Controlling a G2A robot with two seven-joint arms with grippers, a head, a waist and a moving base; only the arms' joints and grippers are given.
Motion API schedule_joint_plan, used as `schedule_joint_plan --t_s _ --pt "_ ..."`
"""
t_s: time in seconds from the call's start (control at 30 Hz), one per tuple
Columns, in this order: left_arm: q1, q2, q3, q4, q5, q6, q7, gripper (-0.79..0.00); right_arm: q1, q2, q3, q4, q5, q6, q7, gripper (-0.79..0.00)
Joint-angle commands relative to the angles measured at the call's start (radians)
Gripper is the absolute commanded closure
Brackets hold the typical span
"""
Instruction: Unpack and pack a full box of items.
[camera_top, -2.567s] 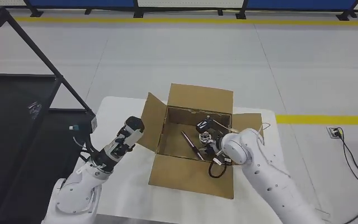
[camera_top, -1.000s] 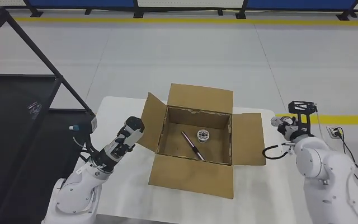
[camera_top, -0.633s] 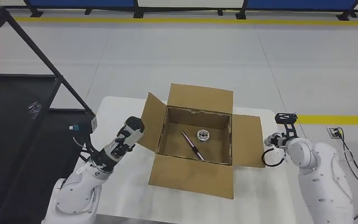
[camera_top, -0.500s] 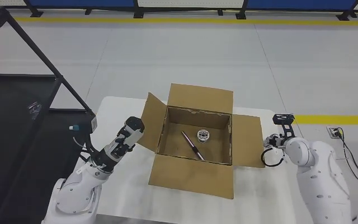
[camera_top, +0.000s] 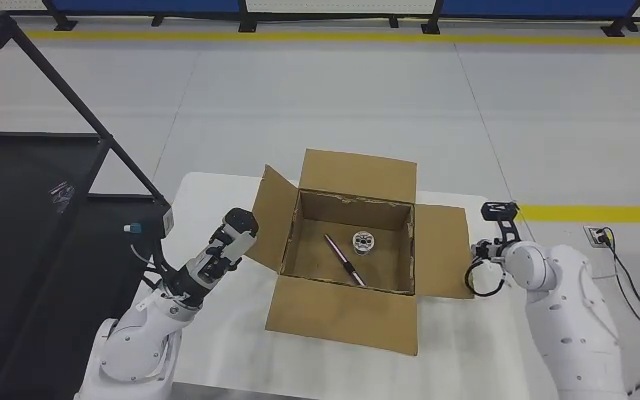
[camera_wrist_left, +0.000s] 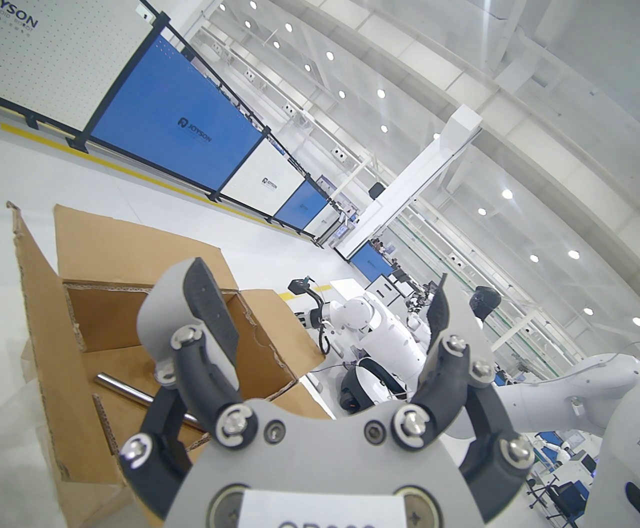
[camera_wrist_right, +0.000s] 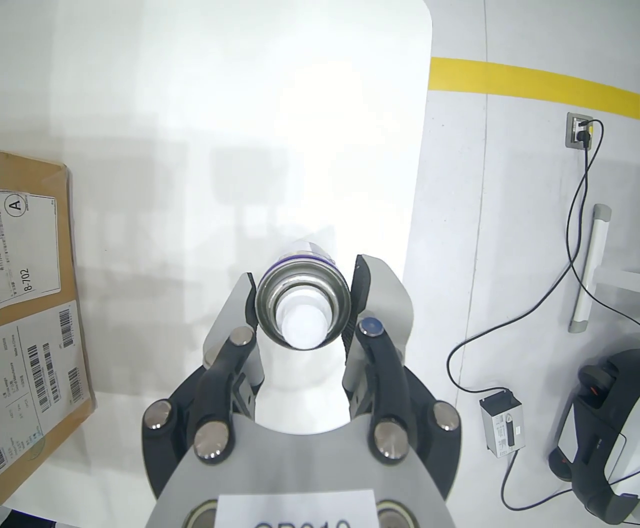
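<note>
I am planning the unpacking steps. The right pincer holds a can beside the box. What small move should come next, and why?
Probably lower the can straight down onto the table. The right pincer grips it roughly upright over the tabletop, apart from the box flap.

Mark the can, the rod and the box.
can (camera_wrist_right: 301, 307): right wrist view, top end.
rod (camera_top: 343, 260): top view, mid-shaft.
box (camera_top: 345, 315): top view, near outer flap.
</note>
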Motion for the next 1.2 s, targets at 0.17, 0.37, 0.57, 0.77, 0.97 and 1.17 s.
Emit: schedule_joint_plan --t_s 0.17,0.37,0.57,0.77,0.97,1.17 --pt "0.000 0.000 0.000 0.000 0.000 0.000 0.000 -0.785 -0.012 0.010 0.027 -0.076 -0.015 0.029 -0.003 -0.585" --pt "0.000 0.000 0.000 0.000 0.000 0.000 0.000 -0.785 -0.114 0.012 0.072 -0.384 -0.117 0.241 -0.230 -0.785" --pt "0.000 0.000 0.000 0.000 0.000 0.000 0.000 -0.785 -0.203 -0.001 -0.002 -0.658 -0.009 0.188 -0.310 -0.785" --pt "0.028 0.003 -0.013 -0.020 0.029 0.011 0.043 -0.785 -0.137 -0.006 -0.198 -0.618 0.117 -0.156 -0.126 -0.785" --pt "0.089 0.010 -0.054 -0.048 0.040 0.016 0.105 -0.785 0.034 -0.046 -0.436 -0.392 0.155 -0.193 0.021 -0.785" --pt "0.104 0.011 -0.065 -0.056 0.038 0.024 0.125 -0.785 0.176 -0.105 -0.597 -0.139 0.204 -0.104 0.002 -0.785"
